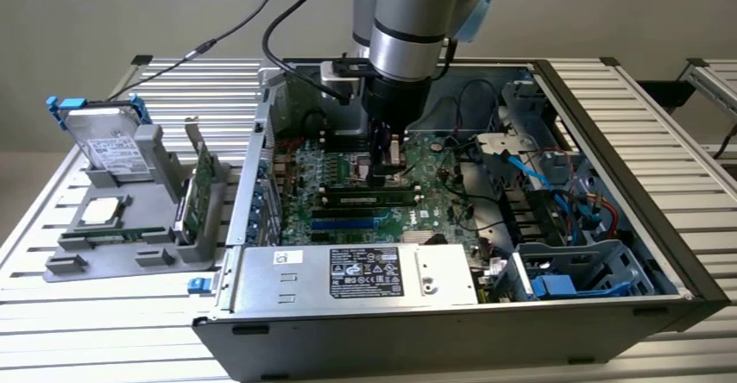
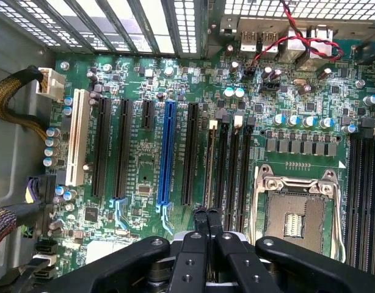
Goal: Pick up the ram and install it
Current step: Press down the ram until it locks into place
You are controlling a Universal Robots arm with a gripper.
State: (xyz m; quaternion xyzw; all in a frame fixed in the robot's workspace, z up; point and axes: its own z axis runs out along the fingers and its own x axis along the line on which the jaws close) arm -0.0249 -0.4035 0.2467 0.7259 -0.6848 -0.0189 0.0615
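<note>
Gripper (image 1: 384, 174) fingers are pinched together over the green motherboard (image 1: 345, 195). I see the long green ram stick (image 1: 368, 199) seated flat, long axis crosswise, beside blue slots (image 1: 345, 223).

I see ram (image 1: 368, 199): long thin green stick, black chips, seated edge-down in motherboard slot, lying level, just below CPU socket area.
</note>
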